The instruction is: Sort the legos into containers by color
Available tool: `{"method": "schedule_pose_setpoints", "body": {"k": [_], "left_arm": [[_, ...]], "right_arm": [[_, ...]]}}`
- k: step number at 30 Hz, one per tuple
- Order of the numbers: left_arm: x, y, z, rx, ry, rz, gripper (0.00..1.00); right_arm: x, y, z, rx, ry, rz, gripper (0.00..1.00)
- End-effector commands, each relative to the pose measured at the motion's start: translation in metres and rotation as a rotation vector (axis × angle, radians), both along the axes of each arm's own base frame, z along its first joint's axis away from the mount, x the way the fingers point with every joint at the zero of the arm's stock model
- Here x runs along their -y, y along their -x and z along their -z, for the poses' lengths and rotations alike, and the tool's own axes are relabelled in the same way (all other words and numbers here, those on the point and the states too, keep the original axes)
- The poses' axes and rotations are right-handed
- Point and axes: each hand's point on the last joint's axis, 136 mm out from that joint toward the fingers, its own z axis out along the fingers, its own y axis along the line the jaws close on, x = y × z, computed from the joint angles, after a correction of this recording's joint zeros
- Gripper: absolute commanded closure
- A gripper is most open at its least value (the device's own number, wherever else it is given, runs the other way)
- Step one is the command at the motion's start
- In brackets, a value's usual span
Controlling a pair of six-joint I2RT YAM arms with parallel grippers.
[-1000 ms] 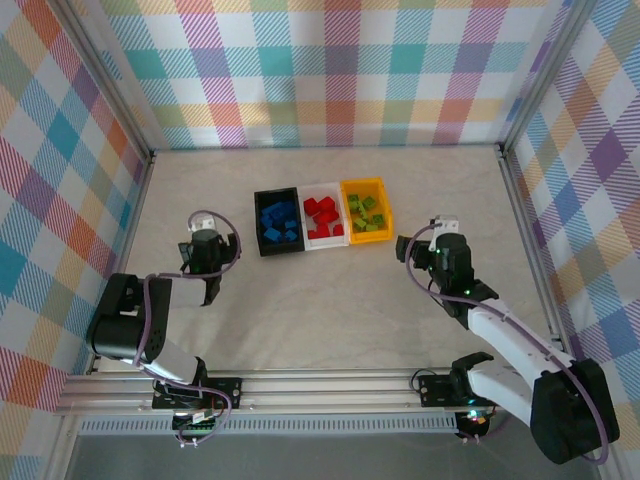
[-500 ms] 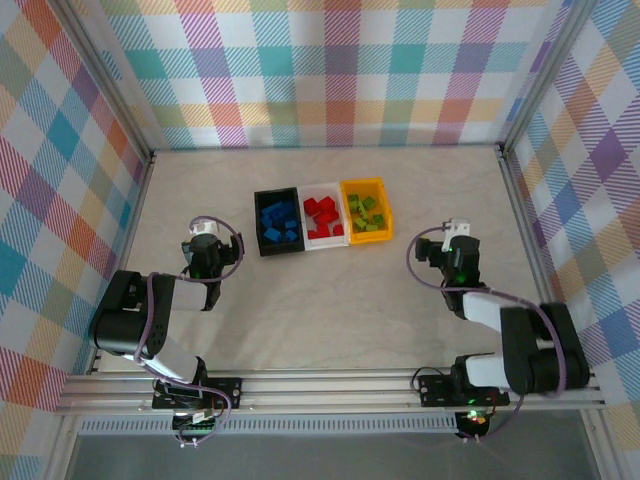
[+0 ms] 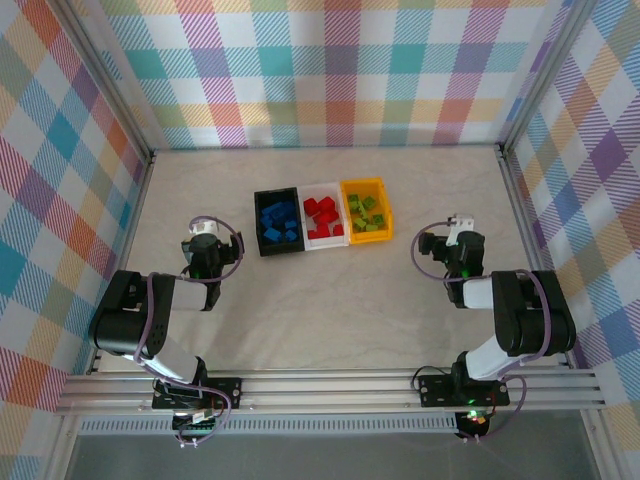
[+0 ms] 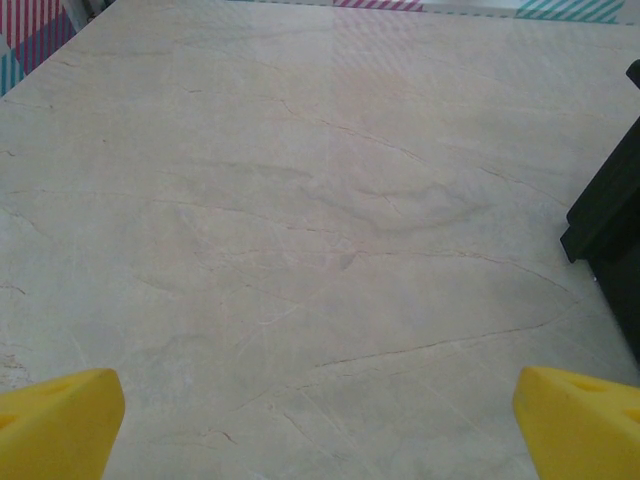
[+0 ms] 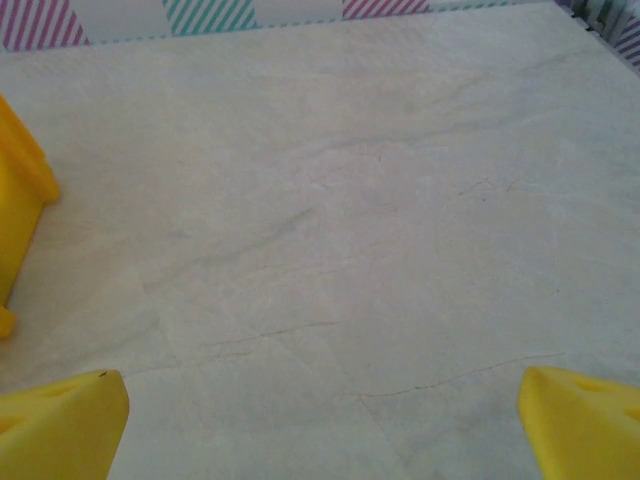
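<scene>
**Operator:** Where are the legos sitting?

**Technician:** Three bins are standing side by side on the desk [image 3: 330,300]. Blue legos [image 3: 279,220] are lying in the black bin [image 3: 257,222], red legos [image 3: 321,214] in the white bin [image 3: 327,244], and green legos [image 3: 366,215] in the orange-yellow bin [image 3: 362,183]. Brick counts are unreadable.

**Operator:** Grippers?

**Technician:** Two. The left gripper [image 4: 320,425] and right gripper [image 5: 320,420] are gaping wide, holding nothing.

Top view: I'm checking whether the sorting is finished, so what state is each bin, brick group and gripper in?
black bin, upright, holds the blue bricks.
white bin, upright, holds the red bricks.
orange-yellow bin, upright, holds the lime green bricks.
left gripper, open, empty, above the table.
right gripper, open, empty, above the table.
</scene>
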Motion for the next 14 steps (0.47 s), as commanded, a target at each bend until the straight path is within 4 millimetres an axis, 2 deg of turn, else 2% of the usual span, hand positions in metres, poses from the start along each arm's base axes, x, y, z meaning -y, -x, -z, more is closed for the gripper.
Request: {"method": "schedule_pose_setpoints", "body": {"k": [1, 14], "left_arm": [[-0.0039, -0.0013, -0.0055, 0.026, 0.004, -0.014, 0.00], [-0.0039, -0.0019, -0.0057, 0.025, 0.004, -0.014, 0.00]], "right_arm": [[0.0053, 0.0013, -0.0173, 0.088, -0.019, 0.043, 0.00], [0.0054, 0.0016, -0.0168, 0.085, -0.021, 0.044, 0.00]]}}
